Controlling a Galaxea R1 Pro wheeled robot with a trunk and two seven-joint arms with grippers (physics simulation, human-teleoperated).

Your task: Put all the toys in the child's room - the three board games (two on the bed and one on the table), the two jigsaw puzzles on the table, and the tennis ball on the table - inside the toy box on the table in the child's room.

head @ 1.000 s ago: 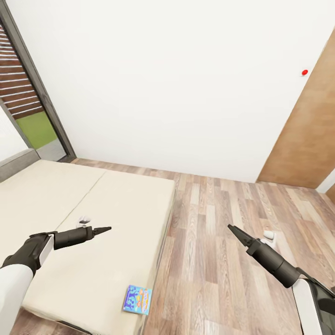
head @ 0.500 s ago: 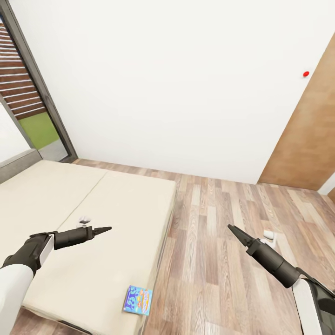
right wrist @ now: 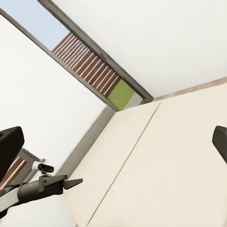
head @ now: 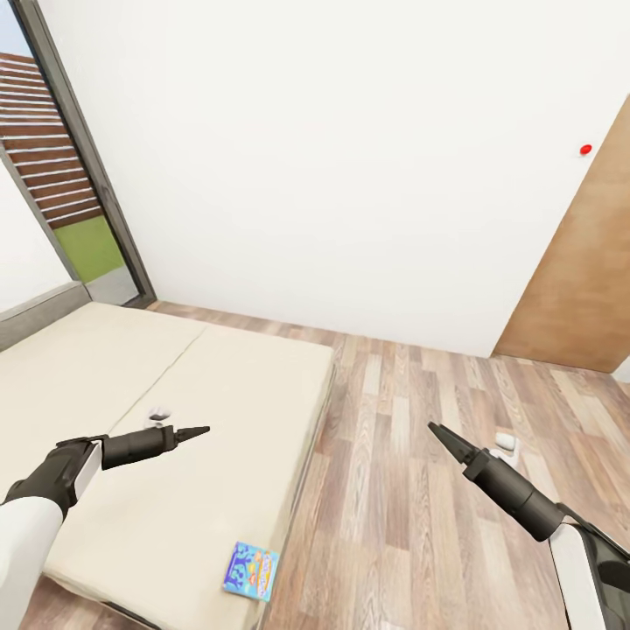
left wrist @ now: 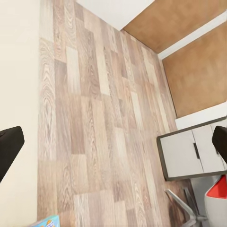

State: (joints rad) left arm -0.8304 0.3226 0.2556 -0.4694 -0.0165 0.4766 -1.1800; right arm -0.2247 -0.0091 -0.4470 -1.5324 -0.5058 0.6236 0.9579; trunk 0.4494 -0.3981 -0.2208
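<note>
One board game (head: 251, 570), a thin blue box with a busy cover, lies flat on the cream bed (head: 175, 420) near its front right corner; its corner also shows in the left wrist view (left wrist: 47, 221). My left gripper (head: 197, 430) hovers open over the middle of the bed, well behind the game, and its fingertips (left wrist: 9, 151) stand far apart at the picture's edges. Over the wood floor to the right of the bed, my right gripper (head: 437, 430) hangs open and empty, with its fingertips (right wrist: 9, 144) spread wide. The toy box, puzzles and tennis ball are out of view.
Wood floor (head: 411, 490) runs between the bed and a white wall. A brown door (head: 577, 289) stands at the right, and a tall dark-framed window (head: 79, 201) at the left. In the left wrist view, the table's white drawer unit (left wrist: 189, 153) stands beside a red-seated chair (left wrist: 217, 194).
The camera has shifted, so the window shows more and the board game sits lower and further left in the picture. Both arms keep their pose and both grippers stay open.
</note>
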